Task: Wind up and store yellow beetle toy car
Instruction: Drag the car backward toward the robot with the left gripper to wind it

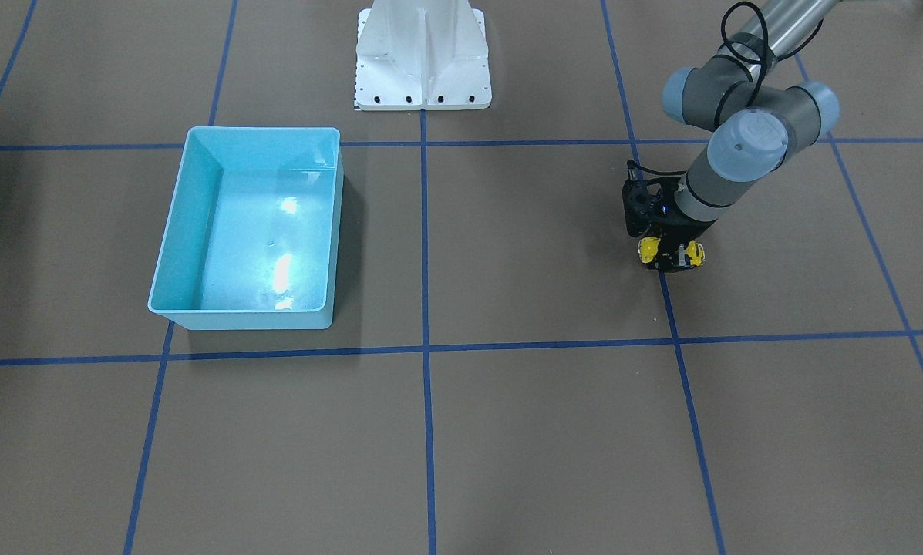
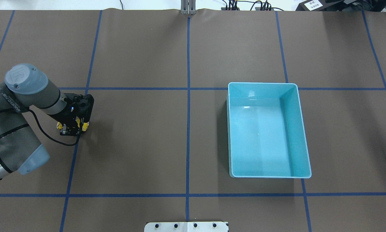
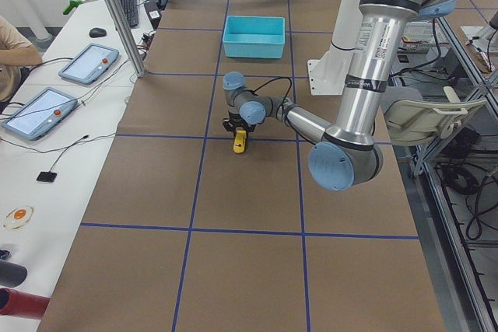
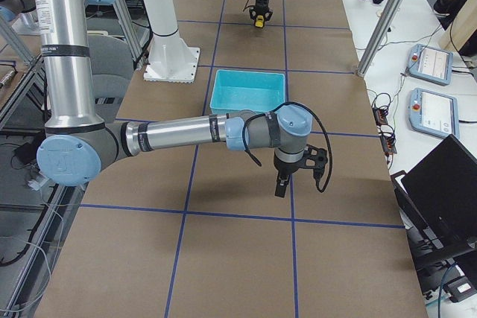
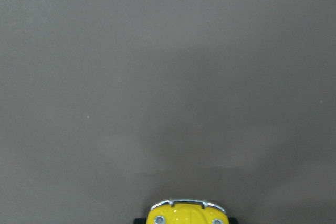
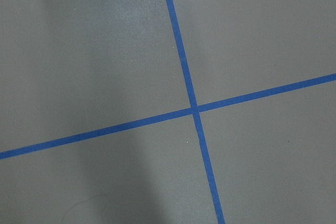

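Note:
The yellow beetle toy car [image 1: 648, 252] sits low at the table on my left side, on a blue tape line. My left gripper [image 1: 669, 260] points straight down and is shut across the car's middle, so yellow shows on both sides of the fingers. The car also shows in the overhead view [image 2: 84, 125], the exterior left view [image 3: 240, 142] and the left wrist view [image 5: 186, 214], where only one bumper end shows at the bottom edge. My right gripper [image 4: 281, 184] shows only in the exterior right view, high over bare table. It is open.
The light blue bin [image 1: 191, 216] stands empty on my right half of the table, also in the overhead view [image 2: 291, 129]. The white robot pedestal [image 1: 422, 62] is at the table's middle edge. Blue tape lines grid the brown table. Tablets and cables lie beyond the far edge.

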You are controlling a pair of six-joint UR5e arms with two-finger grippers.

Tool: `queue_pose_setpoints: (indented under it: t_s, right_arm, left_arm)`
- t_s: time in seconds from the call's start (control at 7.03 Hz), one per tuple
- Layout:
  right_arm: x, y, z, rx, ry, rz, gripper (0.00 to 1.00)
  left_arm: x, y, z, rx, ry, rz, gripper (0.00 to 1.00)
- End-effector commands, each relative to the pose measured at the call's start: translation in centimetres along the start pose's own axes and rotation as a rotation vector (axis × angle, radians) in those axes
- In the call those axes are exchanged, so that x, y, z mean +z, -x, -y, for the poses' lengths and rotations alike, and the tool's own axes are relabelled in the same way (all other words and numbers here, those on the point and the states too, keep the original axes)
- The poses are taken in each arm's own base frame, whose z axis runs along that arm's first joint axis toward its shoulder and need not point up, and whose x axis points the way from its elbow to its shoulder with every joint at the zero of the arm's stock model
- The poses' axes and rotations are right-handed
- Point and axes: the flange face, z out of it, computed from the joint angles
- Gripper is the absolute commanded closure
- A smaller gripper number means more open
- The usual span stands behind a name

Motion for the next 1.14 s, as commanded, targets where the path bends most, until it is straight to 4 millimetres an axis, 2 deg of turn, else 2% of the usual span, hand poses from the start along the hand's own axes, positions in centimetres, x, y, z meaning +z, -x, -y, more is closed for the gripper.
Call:
queue_pose_setpoints:
  t_s: [0.0,1.0]
  right_arm:
    - [0.0,-0.1,0.0,0.001,0.001,0.000,0.00]
    - [0.1,-0.1,0.0,0.002,0.002,-0.001,0.00]
  left_arm:
    - [0.3,-0.6,-1.0,0.002,-0.019,-0.016,1.00]
    - [0.3,-1.2,-2.8,0.003,-0.048,-0.026,1.00]
